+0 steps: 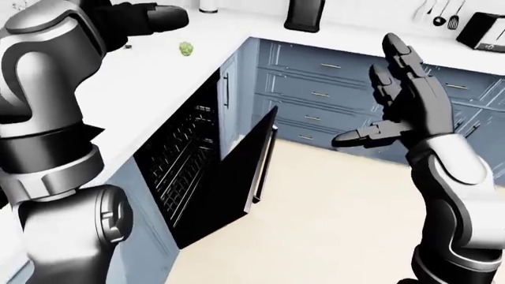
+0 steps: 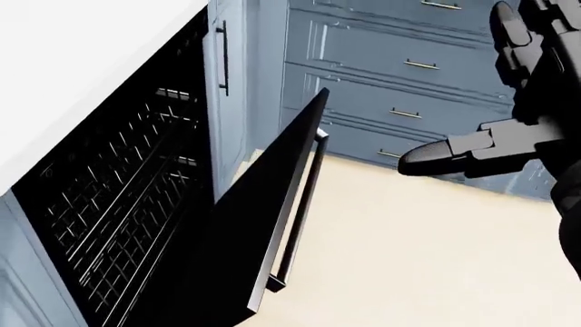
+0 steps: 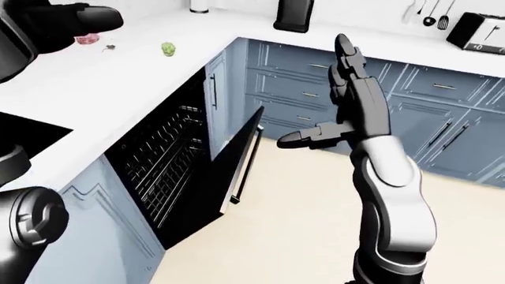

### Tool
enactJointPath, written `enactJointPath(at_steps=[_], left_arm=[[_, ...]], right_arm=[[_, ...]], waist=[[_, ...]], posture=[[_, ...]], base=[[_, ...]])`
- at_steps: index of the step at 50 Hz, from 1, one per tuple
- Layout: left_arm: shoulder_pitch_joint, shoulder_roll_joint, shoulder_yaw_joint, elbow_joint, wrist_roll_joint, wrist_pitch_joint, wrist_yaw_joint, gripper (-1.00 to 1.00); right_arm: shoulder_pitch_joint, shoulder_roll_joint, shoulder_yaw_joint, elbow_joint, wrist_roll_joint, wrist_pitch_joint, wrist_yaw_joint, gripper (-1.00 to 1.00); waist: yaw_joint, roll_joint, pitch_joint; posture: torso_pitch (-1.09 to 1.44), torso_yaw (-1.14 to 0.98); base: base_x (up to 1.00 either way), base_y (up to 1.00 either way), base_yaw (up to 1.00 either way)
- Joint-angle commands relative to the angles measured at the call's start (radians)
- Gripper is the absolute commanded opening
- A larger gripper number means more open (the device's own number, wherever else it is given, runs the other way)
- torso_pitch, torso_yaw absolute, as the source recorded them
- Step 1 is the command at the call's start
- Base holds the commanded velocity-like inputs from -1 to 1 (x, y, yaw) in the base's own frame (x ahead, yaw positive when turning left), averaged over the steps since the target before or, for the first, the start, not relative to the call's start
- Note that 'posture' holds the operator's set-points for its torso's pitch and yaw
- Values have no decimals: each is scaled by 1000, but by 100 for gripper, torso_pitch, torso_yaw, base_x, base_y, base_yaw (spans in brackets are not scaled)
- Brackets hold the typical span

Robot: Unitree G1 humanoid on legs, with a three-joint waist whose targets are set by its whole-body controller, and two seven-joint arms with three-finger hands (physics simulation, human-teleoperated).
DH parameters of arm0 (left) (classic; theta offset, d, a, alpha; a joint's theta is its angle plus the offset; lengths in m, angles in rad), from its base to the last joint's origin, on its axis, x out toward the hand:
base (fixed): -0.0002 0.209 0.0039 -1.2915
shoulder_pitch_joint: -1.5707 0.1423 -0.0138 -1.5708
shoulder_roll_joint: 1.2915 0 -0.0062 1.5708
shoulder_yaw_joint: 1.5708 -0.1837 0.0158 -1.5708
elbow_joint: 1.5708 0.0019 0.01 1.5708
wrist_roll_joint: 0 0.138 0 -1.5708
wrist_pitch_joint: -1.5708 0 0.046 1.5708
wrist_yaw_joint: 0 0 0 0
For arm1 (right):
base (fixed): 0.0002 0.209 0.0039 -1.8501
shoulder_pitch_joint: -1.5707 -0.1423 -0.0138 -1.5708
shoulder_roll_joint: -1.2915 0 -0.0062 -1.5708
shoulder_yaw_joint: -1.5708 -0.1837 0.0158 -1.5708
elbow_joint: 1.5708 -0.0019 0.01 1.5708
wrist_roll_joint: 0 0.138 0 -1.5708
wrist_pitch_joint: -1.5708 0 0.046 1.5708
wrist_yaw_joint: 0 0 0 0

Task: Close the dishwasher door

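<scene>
The dishwasher gapes under the white counter, its wire racks showing. Its black door is partly open, tilted up steeply, with the long bar handle on its outer face. My right hand is open, fingers up and thumb pointing left. It hangs to the right of the door's top edge, apart from it and touching nothing. My left hand hovers over the counter at the top left of the left-eye view. Its fingers are dark and bunched, and I see nothing in it.
Blue drawers with small brass pulls line the wall beyond the door. A tall narrow cabinet door stands right of the dishwasher. A green item, a black appliance and a toaster sit on the counter. Beige floor lies below.
</scene>
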Motion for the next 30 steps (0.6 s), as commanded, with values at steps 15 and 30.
enactJointPath(at_steps=[15, 30], left_arm=[[-33, 0, -3, -40, -12, -17, 0, 100], [-28, -3, -3, -51, -10, -13, -2, 100]], right_arm=[[-30, -1, -4, -18, -23, -14, 1, 100], [-17, -1, 9, -27, -23, -15, 6, 100]], waist=[[59, 33, -39], [22, 29, -41]], posture=[[0, 0], [0, 0]], base=[[0, 0, 0], [38, 0, 0]])
